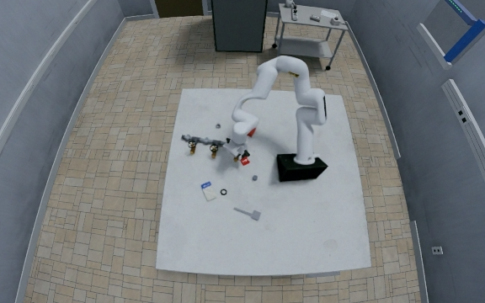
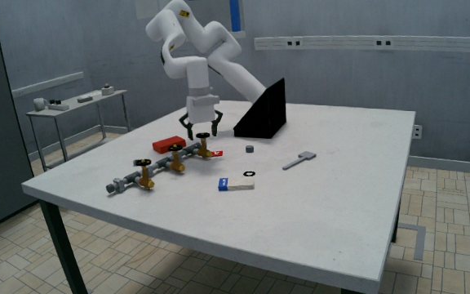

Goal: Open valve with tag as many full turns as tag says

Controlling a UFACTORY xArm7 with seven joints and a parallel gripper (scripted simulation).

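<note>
A grey pipe (image 2: 153, 168) lies on the white table with three brass valves, each with a black handwheel. The far valve (image 2: 203, 144) has a small red tag (image 2: 217, 153) lying beside it. The middle valve (image 2: 175, 158) and the near valve (image 2: 144, 173) have no tag. My gripper (image 2: 201, 130) points straight down, open, with its fingers spread to either side of the far valve's handwheel (image 2: 202, 135), and holds nothing. In the overhead view the gripper (image 1: 237, 152) covers that valve, with the red tag (image 1: 245, 161) beside it.
A red block (image 2: 169, 144) lies behind the pipe. A small grey cylinder (image 2: 250, 149), a black ring (image 2: 249, 173), a blue-and-white box (image 2: 236, 184) and a grey scraper (image 2: 299, 159) lie to the right. The black arm base (image 2: 264, 110) stands at the back.
</note>
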